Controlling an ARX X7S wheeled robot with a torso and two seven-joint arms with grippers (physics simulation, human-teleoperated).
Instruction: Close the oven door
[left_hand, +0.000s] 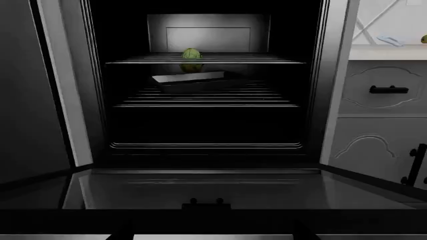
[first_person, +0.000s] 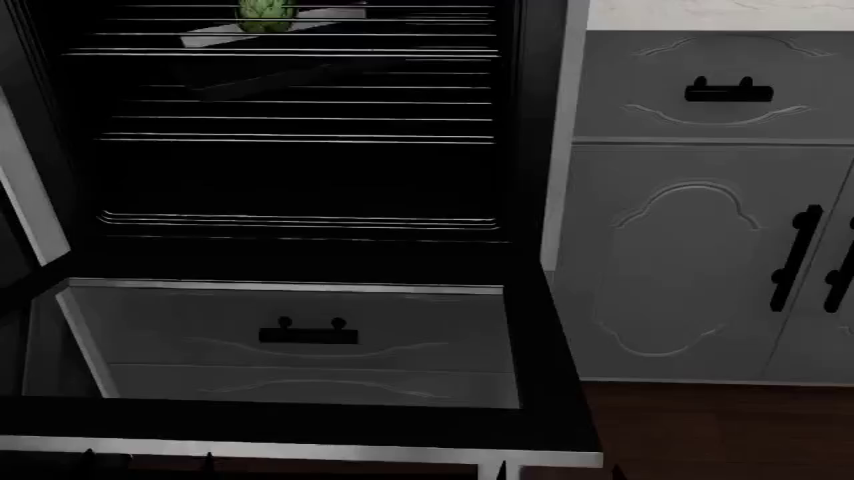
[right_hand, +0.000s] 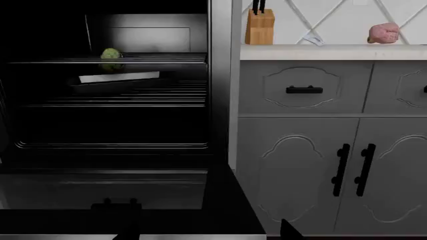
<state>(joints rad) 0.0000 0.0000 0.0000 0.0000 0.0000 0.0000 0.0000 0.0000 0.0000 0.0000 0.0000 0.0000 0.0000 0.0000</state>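
Lying flat open, the oven door (first_person: 547, 350) fills the head view's 6 o'clock; whether either arm's jaws are wide or narrow, I cannot tell

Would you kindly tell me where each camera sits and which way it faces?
Left wrist: low, facing straight into the oven over the open oven door; dark tool tips barely show.
Head: higher, looking down on the door and into the cavity; both grippers' tips barely show.
Right wrist: low, further right, facing oven and grey cabinets; tool tips barely show.
All three share the green vegetable on a rack.
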